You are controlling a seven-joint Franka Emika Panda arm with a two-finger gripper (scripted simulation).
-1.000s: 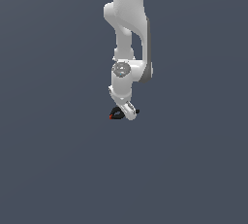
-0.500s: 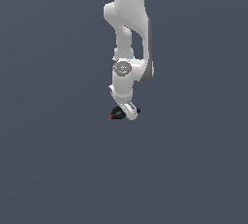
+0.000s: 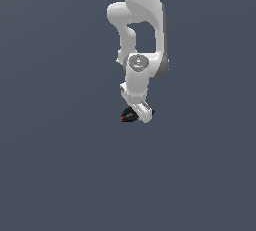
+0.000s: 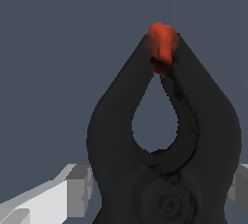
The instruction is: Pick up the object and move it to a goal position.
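I see the black pliers-shaped object (image 4: 164, 136) with its red-orange tip (image 4: 162, 43) right at my hand (image 3: 137, 116). I can't tell whether the fingers pinch it, so I'd confirm a firm grip and lift slowly.

The white robot arm's gripper (image 3: 136, 116) sits slightly higher than a second ago, the small black red-tipped object (image 3: 128, 116) rising with it.
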